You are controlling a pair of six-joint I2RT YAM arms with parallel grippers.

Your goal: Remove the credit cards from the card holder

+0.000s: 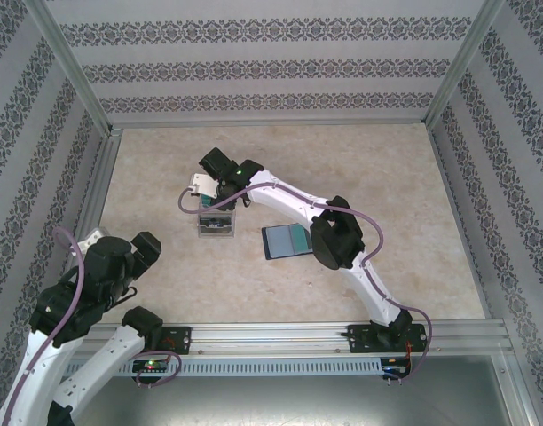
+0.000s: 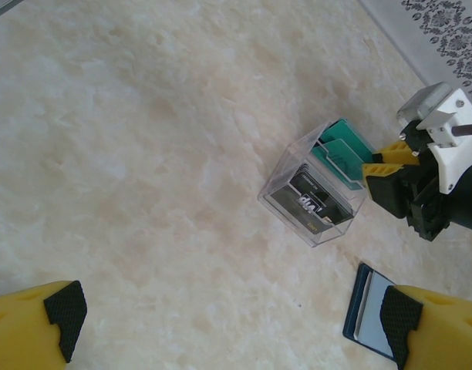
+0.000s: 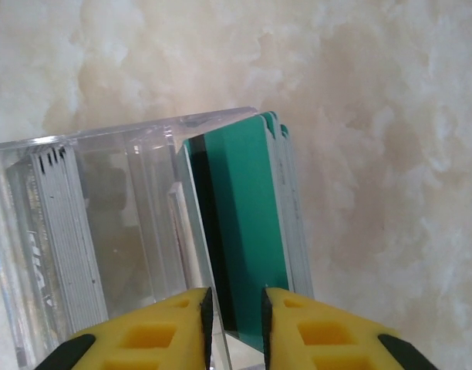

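Your right gripper [image 3: 236,324] sits at the clear box [image 1: 216,224], its jaws a narrow gap apart astride the lower edge of a teal credit card [image 3: 244,223] and, it seems, the box's inner wall. From the wrist view you cannot tell whether the pads pinch the card or stand clear of it. That is the risk: if you lift away with a pad dragging on the card or hooked on the wall, the card comes out with you, or the light box tips and spills the stack of cards [image 2: 309,204] in its other compartment. The teal cards [image 2: 345,150] stand proud of the rim, so a sideways brush could flick them onto the table [image 1: 387,177]. The card holder [image 1: 287,240] lies open at 3 o'clock from the box, just beside the right arm's elbow, where a low swing could shove it. Your left gripper [image 2: 232,310] hangs wide open and empty at 8 o'clock, well apart.
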